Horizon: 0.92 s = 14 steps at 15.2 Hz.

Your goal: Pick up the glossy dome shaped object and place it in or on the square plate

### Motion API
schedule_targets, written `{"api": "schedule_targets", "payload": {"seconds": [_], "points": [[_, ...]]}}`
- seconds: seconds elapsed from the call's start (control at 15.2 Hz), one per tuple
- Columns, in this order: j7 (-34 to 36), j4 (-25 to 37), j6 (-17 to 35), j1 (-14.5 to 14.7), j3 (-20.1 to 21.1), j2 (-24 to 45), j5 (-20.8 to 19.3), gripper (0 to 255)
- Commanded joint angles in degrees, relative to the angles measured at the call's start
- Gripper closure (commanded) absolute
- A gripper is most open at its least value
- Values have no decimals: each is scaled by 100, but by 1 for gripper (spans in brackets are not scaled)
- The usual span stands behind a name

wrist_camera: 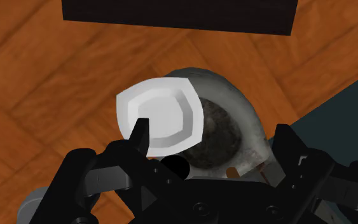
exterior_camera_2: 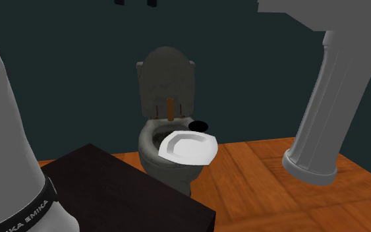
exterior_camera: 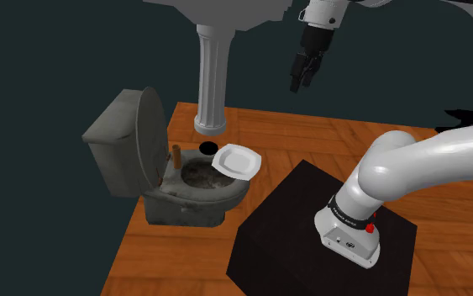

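A small black dome-shaped object (exterior_camera: pixel 207 148) (exterior_camera_2: pixel 198 125) rests on the toilet's rim beside the white square plate (exterior_camera: pixel 236 160) (exterior_camera_2: pixel 189 147) (wrist_camera: pixel 161 114), which lies across the front of the bowl. My black gripper (exterior_camera: pixel 300 82) (wrist_camera: pixel 212 143) hangs high above the floor, to the shoulder view's right of the toilet, apart from both. Its fingers (wrist_camera: pixel 138 137) stand apart with nothing between them. In the wrist view the dome (wrist_camera: pixel 176 167) shows partly behind the hand, just past the plate's edge.
The grey toilet (exterior_camera: pixel 155 198) has its lid up, and a short brown stick (exterior_camera: pixel 176 156) stands on its rim. A pale sink pedestal (exterior_camera: pixel 211 76) rises behind it. My black stand (exterior_camera: pixel 310 227) sits on the wooden floor (exterior_camera: pixel 167 261).
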Motion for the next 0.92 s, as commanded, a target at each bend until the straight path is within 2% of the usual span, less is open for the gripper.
{"api": "schedule_targets", "payload": {"seconds": [0.0,0.4,0.86], "points": [[0,0,0,0,0,0,0,0],[-495,-66,1046,111,-256,1074,37,0],[-1128,244,2083,274,-508,2556,261,0]]}}
